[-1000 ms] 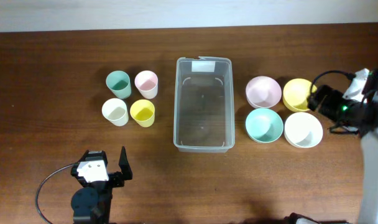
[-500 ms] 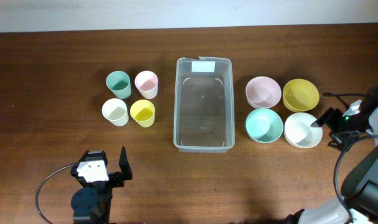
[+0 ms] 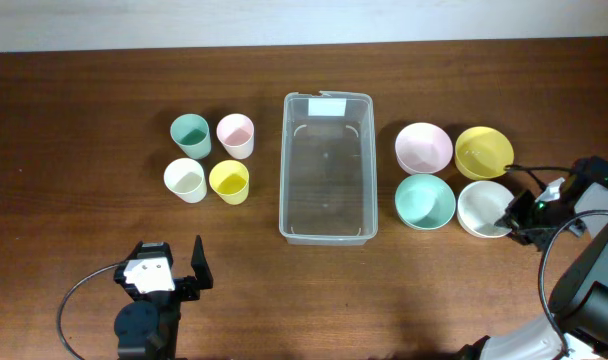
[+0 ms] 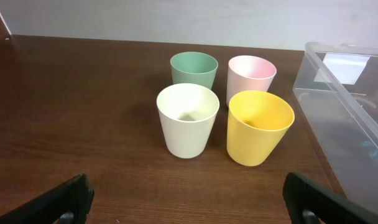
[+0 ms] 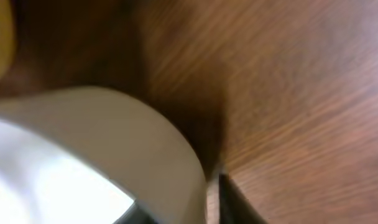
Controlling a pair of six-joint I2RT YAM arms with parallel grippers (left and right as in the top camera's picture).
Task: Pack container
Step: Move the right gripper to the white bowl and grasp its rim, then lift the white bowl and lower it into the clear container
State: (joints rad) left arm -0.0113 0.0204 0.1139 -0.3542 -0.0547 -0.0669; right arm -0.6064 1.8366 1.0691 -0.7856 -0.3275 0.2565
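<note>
Altogether the table [image 3: 84, 120] carries one container [image 3: 285, 170], four cups and four bowls. The cups stand upright in a tight square toward the left edge: green cup [image 3: 190, 133], pink cup [image 3: 235, 132], cream cup [image 3: 185, 179] and yellow cup [image 3: 229, 181]. The bowls form a like square toward the right edge: pink bowl [image 3: 423, 147], yellow bowl [image 3: 483, 151], teal bowl [image 3: 425, 199] and white bowl [image 3: 484, 207]. The container sits in the middle of the table between the two groups, mouth up, its long axis running from the far edge to the near edge, with the white label [image 3: 330, 105] at the end that faces the far edge. The left hand [image 4: 188, 202] waits by the near edge toward the left corner, fingers spread wide with nothing between them, as a second ago. The right hand [image 3: 517, 212] has come from beside the yellow bowl to the white bowl's right rim. Its wrist view is a blur of white rim and one dark finger, but the hand is only a little open and closing on the rim. Cups, bowls and container have not shifted.
</note>
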